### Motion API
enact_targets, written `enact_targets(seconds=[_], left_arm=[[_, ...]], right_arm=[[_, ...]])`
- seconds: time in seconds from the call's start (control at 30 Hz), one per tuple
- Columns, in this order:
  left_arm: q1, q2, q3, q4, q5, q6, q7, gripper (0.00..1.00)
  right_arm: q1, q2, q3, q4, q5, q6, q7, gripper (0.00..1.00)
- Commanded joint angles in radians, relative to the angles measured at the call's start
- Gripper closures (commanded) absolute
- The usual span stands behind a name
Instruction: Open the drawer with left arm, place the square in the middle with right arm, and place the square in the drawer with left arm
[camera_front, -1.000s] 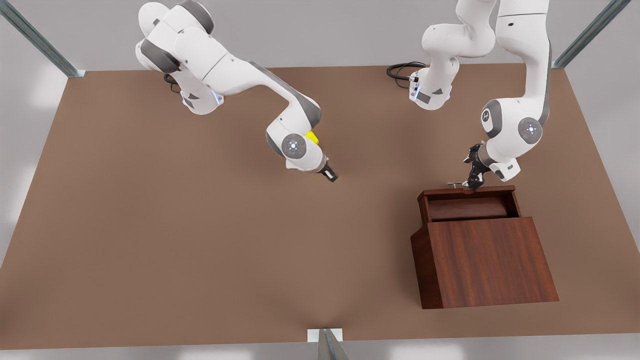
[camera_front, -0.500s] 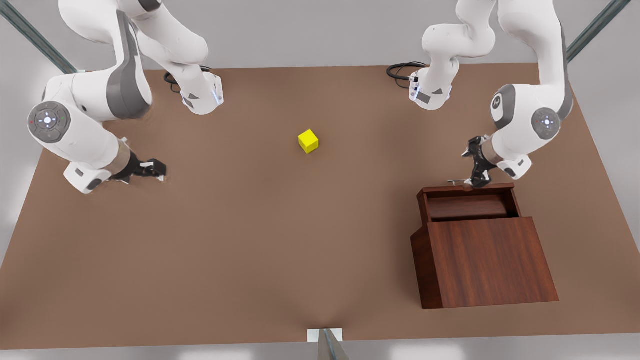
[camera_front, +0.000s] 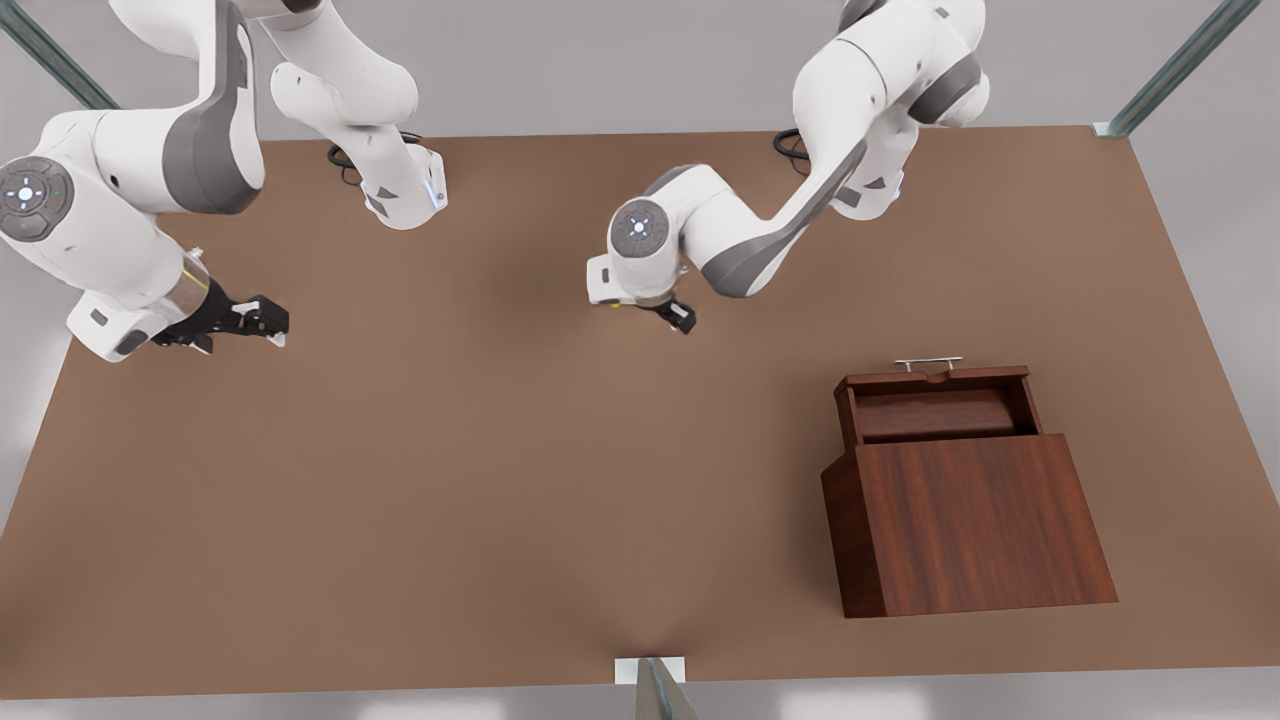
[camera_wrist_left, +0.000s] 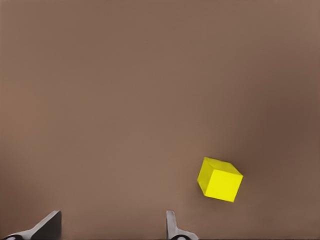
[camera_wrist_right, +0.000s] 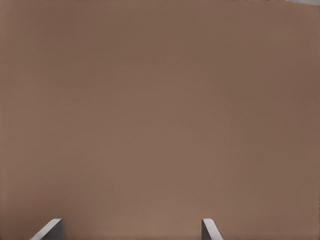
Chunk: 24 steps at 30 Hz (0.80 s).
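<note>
The left gripper (camera_front: 680, 320) hangs over the middle of the table (camera_front: 450, 480), fingers (camera_wrist_left: 172, 227) spread, with the yellow cube (camera_wrist_left: 219, 179) sitting on the wood just beside them. Off at the front view's left, the right gripper (camera_front: 262, 325) waits above bare table, fingers (camera_wrist_right: 210, 230) spread wide. The drawer (camera_front: 935, 400) stands pulled open on the cabinet (camera_front: 980, 525), handle (camera_front: 927, 363) free.

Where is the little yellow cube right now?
The square sits on the bare table near the middle, just beyond the open left gripper in the left wrist view.
</note>
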Motion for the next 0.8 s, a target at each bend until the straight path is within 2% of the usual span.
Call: enact_targets(seconds=[0.0,0.03,0.07,0.23,0.3,0.47,0.77], left_arm=[[0.002,0.007,0.0,-0.032,-0.081,0.088,-0.051,0.0],[-0.03,0.024,0.004,-0.061,-0.111,0.157,-0.054,0.0],[-0.046,0.055,0.003,-0.085,-0.03,0.213,-0.044,0.0],[-0.084,-0.031,0.0,-0.204,-0.092,0.196,-0.025,0.0],[-0.144,-0.016,0.004,-0.296,-0.103,0.343,-0.051,0.0],[-0.147,-0.025,-0.005,-0.268,-0.097,0.194,-0.05,0.0],[-0.196,0.023,-0.008,-0.273,0.032,0.308,0.033,0.0]], right_arm=[[0.004,0.0,-0.001,0.001,0.0,-0.002,0.0,0.0],[-0.001,-0.002,-0.003,0.001,0.002,-0.002,0.0,0.0],[-0.001,-0.005,-0.004,0.001,0.002,-0.003,0.0,0.0],[-0.001,-0.003,-0.004,0.001,0.003,-0.002,0.0,0.0],[-0.004,-0.002,-0.006,0.004,0.003,-0.002,-0.002,0.0],[-0.004,0.001,-0.006,0.004,0.003,-0.002,-0.002,0.0],[-0.005,0.003,-0.006,0.004,0.003,-0.002,-0.002,0.0]])
